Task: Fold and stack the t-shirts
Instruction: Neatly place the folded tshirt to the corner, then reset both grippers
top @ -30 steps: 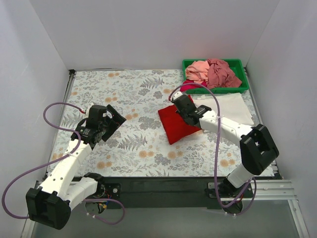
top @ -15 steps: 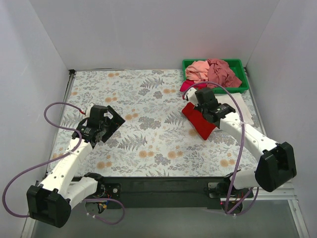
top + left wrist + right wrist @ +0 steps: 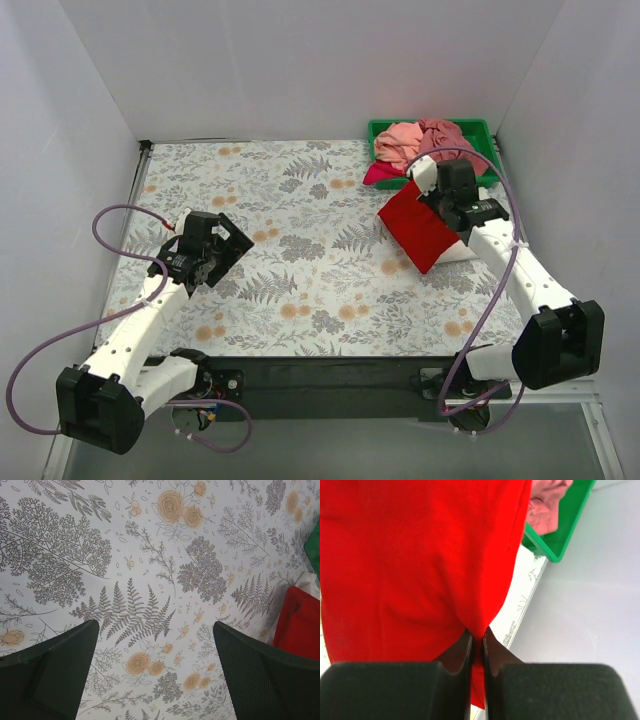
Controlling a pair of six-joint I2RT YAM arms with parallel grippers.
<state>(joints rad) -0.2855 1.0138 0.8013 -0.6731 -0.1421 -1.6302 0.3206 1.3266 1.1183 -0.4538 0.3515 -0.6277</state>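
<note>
While it hangs as a smooth, folded panel at two o'clock, the red t-shirt (image 3: 418,226) is pinched by the right gripper (image 3: 477,636), whose arm is stretched forward, seemingly above the white t-shirt (image 3: 458,250). The left gripper (image 3: 155,672) gapes empty at nine o'clock.

At 1 o'clock on the bench (image 3: 290,250), tray (image 3: 481,125) with heaped t-shirts (image 3: 415,140) in it. Just before it, at 2 o'clock, folded t-shirt (image 3: 418,228) hung from right pincer (image 3: 477,635), over flat t-shirt (image 3: 456,252). At 9 o'clock, left pincer (image 3: 228,252).
</note>
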